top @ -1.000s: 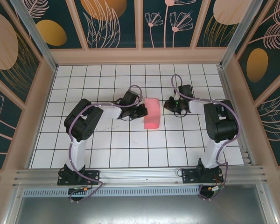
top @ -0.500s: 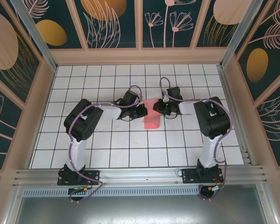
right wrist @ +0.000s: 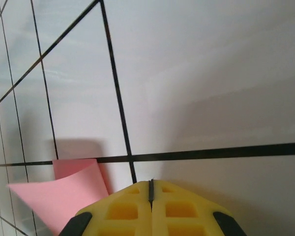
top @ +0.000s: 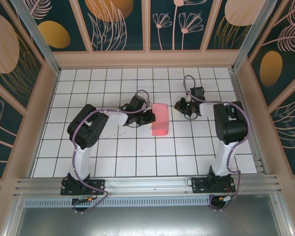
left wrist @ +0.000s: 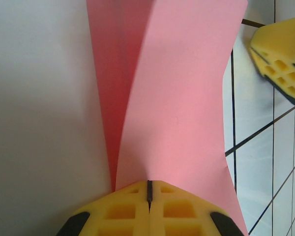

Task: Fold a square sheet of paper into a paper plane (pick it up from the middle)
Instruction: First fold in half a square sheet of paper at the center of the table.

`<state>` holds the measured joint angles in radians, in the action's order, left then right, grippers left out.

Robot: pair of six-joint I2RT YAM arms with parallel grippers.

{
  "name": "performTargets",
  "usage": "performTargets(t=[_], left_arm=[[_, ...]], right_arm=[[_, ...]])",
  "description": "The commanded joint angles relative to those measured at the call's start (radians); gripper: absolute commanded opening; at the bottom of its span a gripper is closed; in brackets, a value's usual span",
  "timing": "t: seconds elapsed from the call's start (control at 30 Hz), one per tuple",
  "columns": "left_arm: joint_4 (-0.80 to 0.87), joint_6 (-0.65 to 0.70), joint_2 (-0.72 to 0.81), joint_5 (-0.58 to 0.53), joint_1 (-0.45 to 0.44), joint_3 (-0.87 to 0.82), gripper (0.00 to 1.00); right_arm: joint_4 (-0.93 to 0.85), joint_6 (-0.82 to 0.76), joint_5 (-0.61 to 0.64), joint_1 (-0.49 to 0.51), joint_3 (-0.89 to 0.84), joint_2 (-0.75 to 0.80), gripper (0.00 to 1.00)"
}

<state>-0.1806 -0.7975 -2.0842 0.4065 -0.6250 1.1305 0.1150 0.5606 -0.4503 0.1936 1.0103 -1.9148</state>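
Observation:
The square sheet of paper (top: 160, 119) is salmon pink and doubled over into a tall, narrow shape near the middle of the white tiled table (top: 137, 152). My left gripper (top: 151, 117) sits at its left edge. In the left wrist view the yellow fingertips (left wrist: 123, 209) are shut on the paper (left wrist: 187, 98), whose two layers spread away from them along a crease. My right gripper (top: 179, 105) is shut on nothing, about one tile right of the sheet; its finger (left wrist: 280, 59) shows beyond the paper. In the right wrist view, that gripper (right wrist: 150, 183) hovers over bare tiles, a pink corner (right wrist: 64, 196) at lower left.
Wood-framed walls (top: 147, 59) with dark floral panels close in the table at the back and both sides. A metal rail (top: 147, 184) runs along the near edge by the arm bases. Tiles in front of the paper are bare.
The right gripper swung left to the paper's upper right edge half a second ago, then drew back to the right. The left gripper and the paper have kept still.

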Motion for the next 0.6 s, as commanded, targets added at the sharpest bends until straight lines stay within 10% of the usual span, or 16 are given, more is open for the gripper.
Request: performTargets(t=[0.0,0.57], left_arm=[[0.212,0.012,-0.175,-0.229,-0.007,-0.084,0.00],[0.213,0.017,-0.166,-0.231,-0.007,-0.098,0.00]], right_arm=[[-0.013,-0.030,0.014,0.049,0.011,0.083,0.00],[0.018,0.019,-0.029,0.112,0.119,-0.118,0.00]])
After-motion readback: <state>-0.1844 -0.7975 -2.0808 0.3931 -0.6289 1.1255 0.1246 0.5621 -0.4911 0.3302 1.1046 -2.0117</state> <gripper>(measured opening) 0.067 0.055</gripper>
